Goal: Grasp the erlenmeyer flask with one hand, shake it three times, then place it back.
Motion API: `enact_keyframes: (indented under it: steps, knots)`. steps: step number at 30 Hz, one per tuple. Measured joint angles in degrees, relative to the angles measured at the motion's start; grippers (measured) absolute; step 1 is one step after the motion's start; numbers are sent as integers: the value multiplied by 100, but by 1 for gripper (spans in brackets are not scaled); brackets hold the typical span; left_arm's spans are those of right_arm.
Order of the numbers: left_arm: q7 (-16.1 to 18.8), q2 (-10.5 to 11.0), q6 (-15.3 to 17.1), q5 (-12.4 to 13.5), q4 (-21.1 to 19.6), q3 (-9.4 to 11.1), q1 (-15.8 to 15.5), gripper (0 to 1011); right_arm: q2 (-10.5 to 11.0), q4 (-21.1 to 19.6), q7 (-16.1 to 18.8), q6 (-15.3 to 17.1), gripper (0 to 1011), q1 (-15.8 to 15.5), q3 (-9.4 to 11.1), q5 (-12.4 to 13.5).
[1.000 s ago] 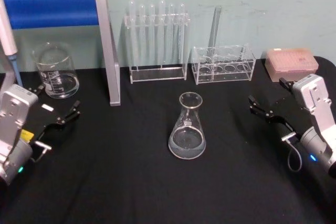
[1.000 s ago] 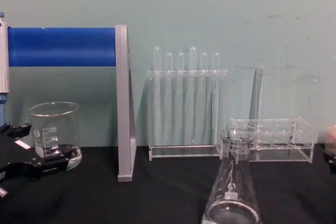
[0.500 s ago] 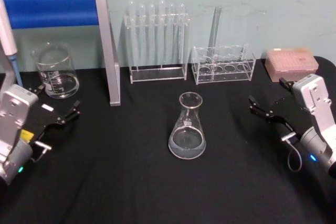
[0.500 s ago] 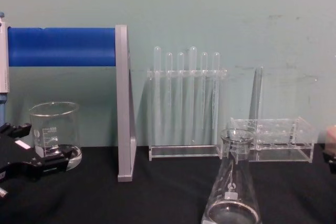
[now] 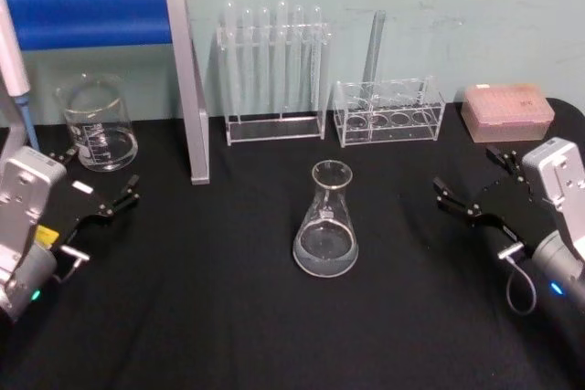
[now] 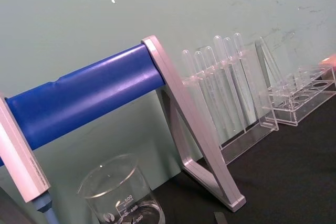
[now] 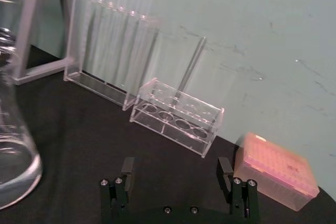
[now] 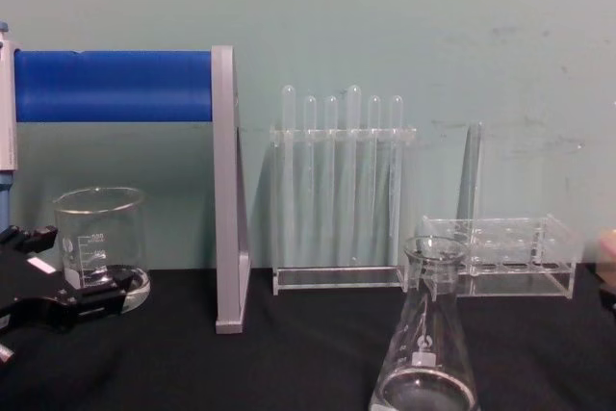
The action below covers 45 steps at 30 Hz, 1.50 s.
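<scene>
Mid-worktop, on the black cloth: erlenmeyer flask upright, flat base down, free of both tools.

Right tool is at the right edge, fingers spread with nothing between, well apart from the flask. Left tool is at the left edge, also spread and holding nothing, just in front of the beaker.

View differences:
- Head view gives the layout: flask central, one tool on each side.
- Chest view gives the flask in profile, with its cone, narrow neck, flared rim and white label patch. The neck overlaps the left end of the low rack behind it. The left tool is low at the left, in front of the beaker.
- Right wrist view has the right tool's black fingers wide apart, flask wall at the frame edge, pink box off to the other side.
- Left wrist view looks past the beaker to the blue roller.

Back row along the wall: blue roller on a grey frame, clear tube rack holding round-ended tubes, low clear rack with a glass rod standing in it, and the translucent pink box. The frame's upright stands between beaker and tube rack.

Glassware is clear and smooth; the cloth is matte.
</scene>
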Motion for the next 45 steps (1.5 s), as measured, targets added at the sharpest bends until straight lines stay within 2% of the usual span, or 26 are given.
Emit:
enact_keyframes:
  steps: [7, 10, 19, 36, 41, 45]
  knots:
    - [0, 0, 0, 0, 0, 0, 0, 1001, 138, -446, 264, 40, 1000, -384, 204, 276]
    - [0, 0, 0, 0, 0, 0, 0, 1001, 182, -684, 479, 54, 1000, -563, 300, 488]
    - [0, 0, 0, 0, 0, 0, 0, 1001, 143, -1005, 971, 130, 1000, -734, 354, 823]
    - [0, 0, 0, 0, 0, 0, 0, 1001, -234, -882, 1908, 554, 1000, -473, 231, 1235]
    - [0, 0, 0, 0, 0, 0, 0, 1001, -383, -769, 2032, 602, 1000, -346, 178, 1216]
    - [0, 0, 0, 0, 0, 0, 0, 1001, -549, -620, 2083, 639, 1000, -210, 112, 1085]
